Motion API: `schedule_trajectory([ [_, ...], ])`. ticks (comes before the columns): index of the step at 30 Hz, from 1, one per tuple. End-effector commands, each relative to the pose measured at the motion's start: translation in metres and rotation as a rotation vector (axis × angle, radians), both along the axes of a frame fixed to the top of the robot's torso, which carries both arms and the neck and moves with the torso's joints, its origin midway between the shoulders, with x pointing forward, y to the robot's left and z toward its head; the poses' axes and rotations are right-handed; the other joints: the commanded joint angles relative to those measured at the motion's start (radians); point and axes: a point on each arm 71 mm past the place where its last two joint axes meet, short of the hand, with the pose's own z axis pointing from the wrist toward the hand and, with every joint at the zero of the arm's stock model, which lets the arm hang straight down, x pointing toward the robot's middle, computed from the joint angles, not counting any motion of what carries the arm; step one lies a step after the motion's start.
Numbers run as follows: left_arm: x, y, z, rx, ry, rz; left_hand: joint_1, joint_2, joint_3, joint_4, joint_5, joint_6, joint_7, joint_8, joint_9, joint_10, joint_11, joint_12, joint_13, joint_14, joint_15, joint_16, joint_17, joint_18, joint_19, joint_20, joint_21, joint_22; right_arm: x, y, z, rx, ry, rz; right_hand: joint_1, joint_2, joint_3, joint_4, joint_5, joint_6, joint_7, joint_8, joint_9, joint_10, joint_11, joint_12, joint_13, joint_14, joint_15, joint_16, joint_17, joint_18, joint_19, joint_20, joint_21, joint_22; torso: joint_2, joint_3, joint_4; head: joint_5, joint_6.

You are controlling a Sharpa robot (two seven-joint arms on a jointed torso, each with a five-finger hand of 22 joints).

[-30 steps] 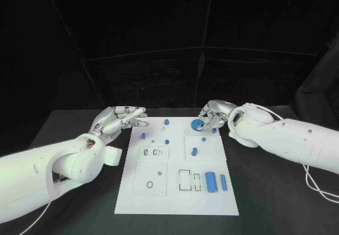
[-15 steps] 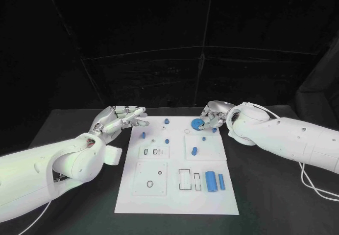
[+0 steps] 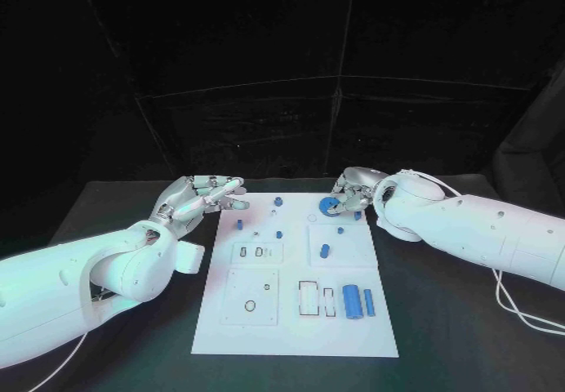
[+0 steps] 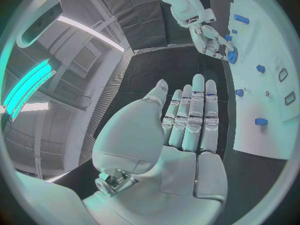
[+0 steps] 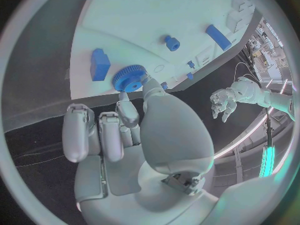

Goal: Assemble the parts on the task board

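**Right hand on the gear, far end of board**

Blue gear (image 3: 326, 206) sits flat near the top edge of the white board (image 3: 295, 343), upper centre of the head frame. Right hand (image 3: 352, 194) is on it: fingertips (image 5: 145, 81) touch the rim from the gear's right side, but a full pinch isn't clear. Left hand (image 3: 200, 196) hovers off the board's upper-left corner, fingers apart and holding nothing, well apart from the gear. The right hand looks like the one to move the gear.

No readable text, label or number on anything.
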Motion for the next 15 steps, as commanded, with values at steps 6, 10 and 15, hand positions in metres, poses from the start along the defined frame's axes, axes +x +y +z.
schedule_trajectory([
  [6, -0.0001, -0.0016, 0.001, -0.008, -0.002, -0.014, 0.007, 0.007, 0.0, -0.005, 0.004, 0.006, 0.004, -0.005, -0.001, 0.007, 0.001, -0.004, -0.001, 0.004, -0.001, -0.004, 0.001, 0.015, 0.006, -0.003, -0.005, -0.002, 0.0026, 0.0009, -0.0005, -0.031, 0.009, -0.007, 0.03, 0.019, 0.002, -0.014, -0.02, 0.005, -0.001, 0.013, 0.002, 0.028, -0.002, 0.043, 0.053, 0.079, 0.006, 0.008, 0.149, -0.013, 0.012, -0.001, 0.011, 0.035, 0.0, 0.0005, 0.0002, -0.002, 0.0],
  [10, 0.0, -0.0018, 0.0009, -0.008, -0.002, -0.015, 0.007, 0.007, 0.0, -0.005, 0.004, 0.006, 0.004, -0.005, -0.001, 0.007, 0.001, -0.004, -0.001, 0.004, -0.001, -0.004, 0.001, 0.015, 0.006, -0.003, -0.005, -0.002, 0.0029, 0.0032, -0.0007, -0.051, 0.004, 0.001, 0.056, 0.032, 0.018, -0.034, -0.07, 0.017, -0.003, 0.023, 0.003, 0.047, -0.004, 0.074, 0.09, 0.081, 0.004, 0.012, 0.158, -0.015, 0.016, -0.002, 0.015, 0.044, 0.0, 0.0012, -0.0002, -0.002, -0.001],
  [15, 0.0001, -0.0018, 0.0007, -0.007, -0.001, -0.015, 0.007, 0.007, 0.0, -0.005, 0.004, 0.006, 0.004, -0.005, -0.001, 0.007, 0.001, -0.004, -0.001, 0.004, -0.001, -0.004, 0.001, 0.015, 0.006, -0.003, -0.005, -0.002, 0.0024, 0.0075, 0.0008, -0.083, -0.028, 0.018, 0.092, 0.043, 0.045, -0.065, -0.096, 0.033, -0.005, 0.033, 0.003, 0.06, -0.007, 0.096, 0.119, 0.082, 0.002, 0.015, 0.166, -0.016, 0.019, -0.004, 0.018, 0.05, 0.001, 0.0012, 0.0003, -0.003, -0.001],
])
